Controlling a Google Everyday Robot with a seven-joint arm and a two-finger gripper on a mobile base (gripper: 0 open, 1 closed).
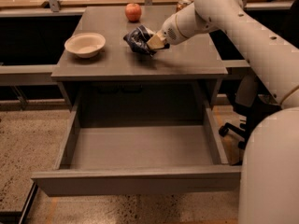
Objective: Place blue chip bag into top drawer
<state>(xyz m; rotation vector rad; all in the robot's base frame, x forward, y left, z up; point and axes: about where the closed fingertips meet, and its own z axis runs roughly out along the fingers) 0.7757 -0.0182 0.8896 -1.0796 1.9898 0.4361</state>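
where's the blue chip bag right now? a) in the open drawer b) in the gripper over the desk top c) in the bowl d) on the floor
b: the gripper is shut on the blue chip bag just above the desk; the open top drawer has no bag in it.

The claw (157,41) grips the chip bag (137,38) over the desk (187,62), right of the bowl (85,44).
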